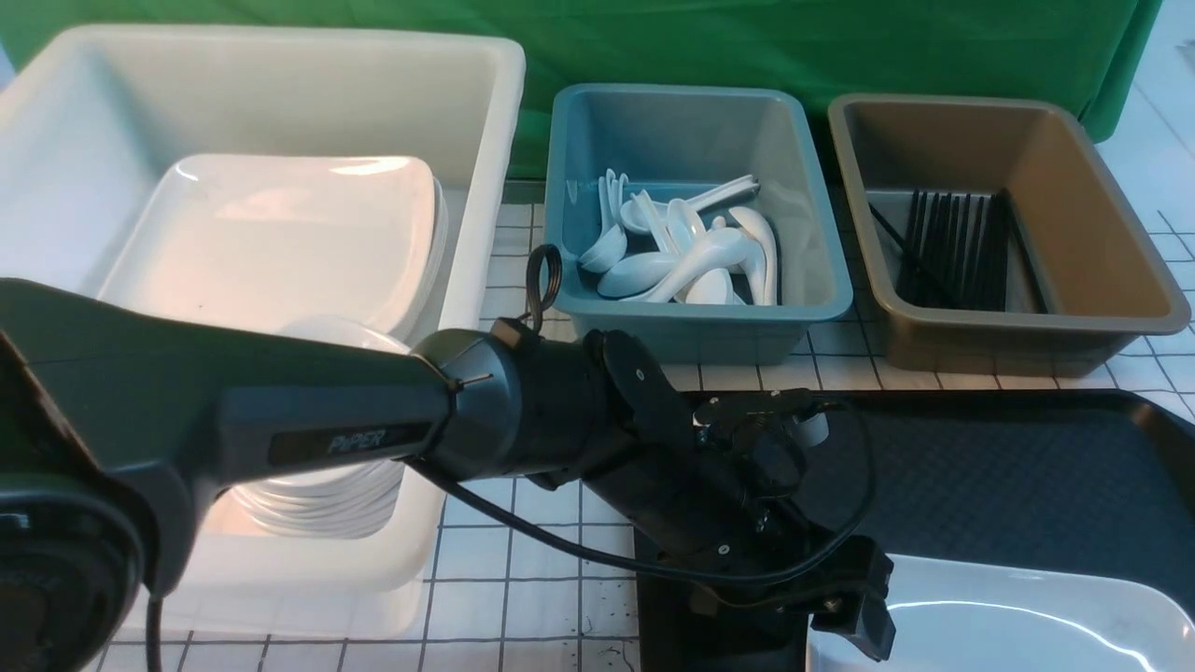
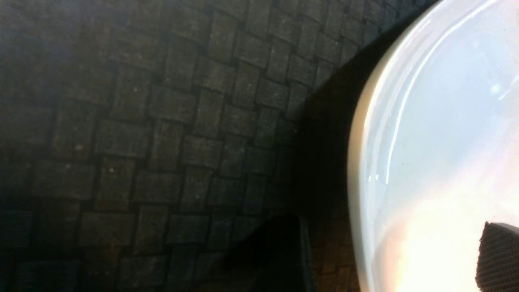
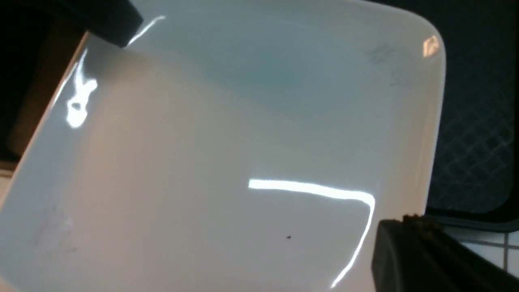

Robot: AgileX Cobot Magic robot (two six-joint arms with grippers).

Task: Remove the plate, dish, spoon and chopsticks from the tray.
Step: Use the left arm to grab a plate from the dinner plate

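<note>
The large glossy white rounded-square plate, over the black textured plastic tray, has its rim between the wide-spread left fingers (no grip there), so the lone corner pinch of the right fingers may slip.

backdrop: green cloth | surface: white gridded tabletop

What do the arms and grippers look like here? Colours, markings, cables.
Left arm: smooth dark grey shell, rounded joints, "PiPER" lettering on a black strip. A black cable loops under the wrist; a small wire coil sits on top. Left gripper: black, blocky, textured pads. Right gripper: only a black finger shows; its arm is out of view.
</note>
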